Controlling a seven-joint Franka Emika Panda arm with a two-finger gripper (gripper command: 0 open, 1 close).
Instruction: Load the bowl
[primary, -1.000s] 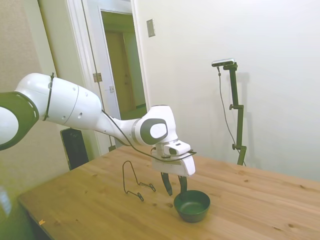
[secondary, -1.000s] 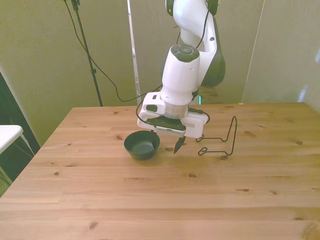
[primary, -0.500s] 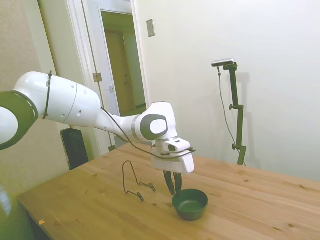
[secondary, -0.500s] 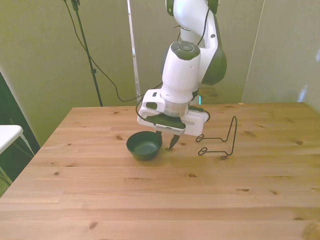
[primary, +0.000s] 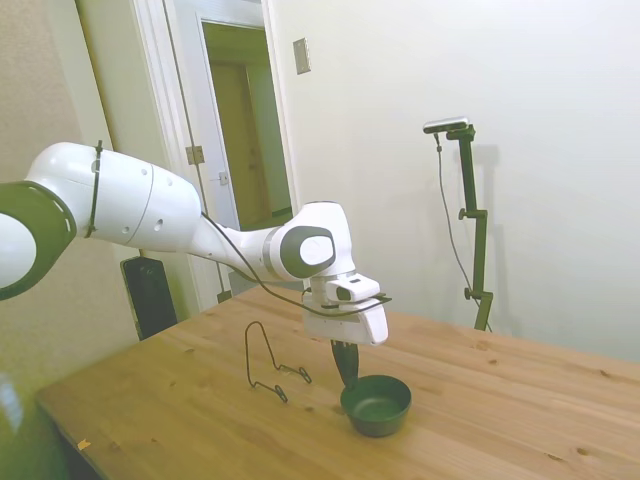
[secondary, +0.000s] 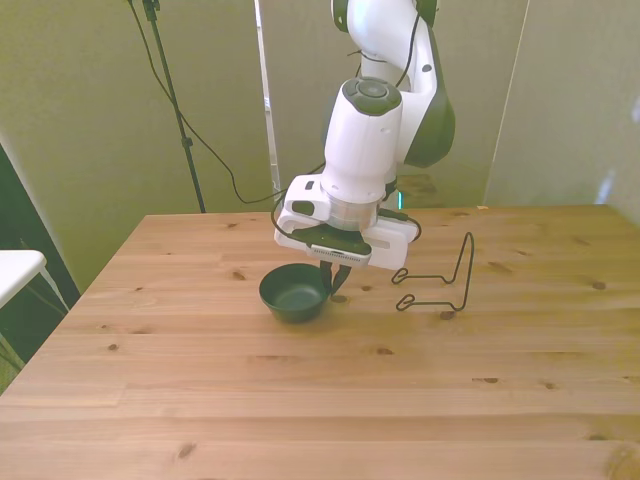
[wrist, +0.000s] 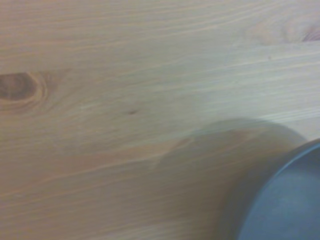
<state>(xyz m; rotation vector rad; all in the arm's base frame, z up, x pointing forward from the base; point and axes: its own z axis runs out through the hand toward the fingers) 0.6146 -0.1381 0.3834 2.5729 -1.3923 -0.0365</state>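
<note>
Dark green bowl (secondary: 296, 296) on wooden table (secondary: 300, 400). Gripper (secondary: 334, 282) clamped on bowl's rim, side nearest black wire rack (secondary: 440, 285), which stands just beside.

arm (primary: 130, 205): big, round and white, with dark grey rings at the joints
cable (primary: 240, 270): thin, black, runs along the arm
wrist block (secondary: 345, 232): flat and white, under the arm
fingers (primary: 345, 362): two, dark, short, under the wrist block
</note>
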